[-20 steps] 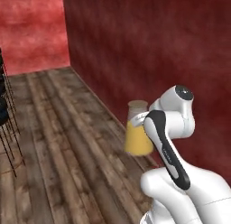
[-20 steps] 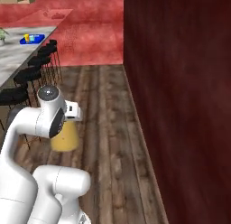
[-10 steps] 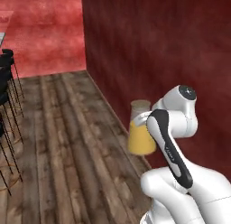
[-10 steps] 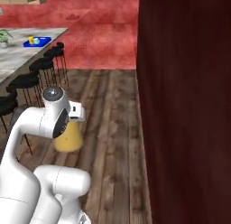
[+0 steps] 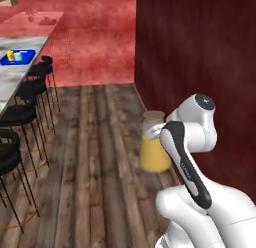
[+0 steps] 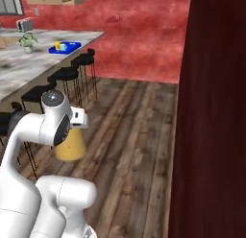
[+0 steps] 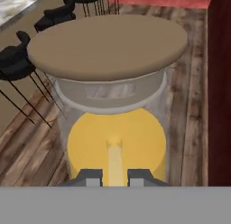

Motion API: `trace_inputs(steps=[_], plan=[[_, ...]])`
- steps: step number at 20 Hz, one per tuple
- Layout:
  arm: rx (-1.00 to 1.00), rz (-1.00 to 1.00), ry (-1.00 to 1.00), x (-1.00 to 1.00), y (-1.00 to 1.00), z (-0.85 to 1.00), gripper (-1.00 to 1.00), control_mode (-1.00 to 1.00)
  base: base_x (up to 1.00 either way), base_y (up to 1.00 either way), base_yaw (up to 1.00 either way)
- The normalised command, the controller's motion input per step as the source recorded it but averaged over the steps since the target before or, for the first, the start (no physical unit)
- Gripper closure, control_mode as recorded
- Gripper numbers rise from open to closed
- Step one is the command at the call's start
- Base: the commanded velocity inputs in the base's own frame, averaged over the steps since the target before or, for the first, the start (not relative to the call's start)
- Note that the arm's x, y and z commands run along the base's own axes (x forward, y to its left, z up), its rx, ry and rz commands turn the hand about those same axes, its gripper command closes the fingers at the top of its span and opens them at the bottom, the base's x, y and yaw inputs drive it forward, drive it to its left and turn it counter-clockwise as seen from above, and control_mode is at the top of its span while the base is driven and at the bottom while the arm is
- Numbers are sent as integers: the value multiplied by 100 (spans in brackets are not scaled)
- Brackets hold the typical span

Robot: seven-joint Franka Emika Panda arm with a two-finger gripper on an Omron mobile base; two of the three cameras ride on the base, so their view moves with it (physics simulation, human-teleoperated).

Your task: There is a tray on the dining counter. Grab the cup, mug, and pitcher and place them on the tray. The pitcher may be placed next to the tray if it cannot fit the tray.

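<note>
Pitcher (image 5: 154, 147) gripped in closed end effector (image 7: 114, 177), carried well away from table (image 6: 29, 69). Cup (image 5: 10, 55) and mug (image 5: 18, 56) already sit on tray (image 5: 27, 55); only the pitcher remains.

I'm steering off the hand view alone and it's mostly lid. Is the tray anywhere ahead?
Observer: Yes. In the left base view the tray lies on the dining counter, far off to the left.
Operator: Anything on it already?
Observer: The right base view shows the cup and the mug standing on it.
Operator: Is the pitcher off the floor?
Observer: Yes, the pitcher hangs in the hand above the wood floor, beside the dark red wall.
</note>
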Motion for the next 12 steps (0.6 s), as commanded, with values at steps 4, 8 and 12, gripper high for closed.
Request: trace_inputs(steps=[4,8,12], plan=[[0,0,0,0,0,0,100,100,100,-60,-3],[0,0,0,0,0,0,100,100,100,-25,-8],[0,0,0,0,0,0,100,100,100,-9,-8]])
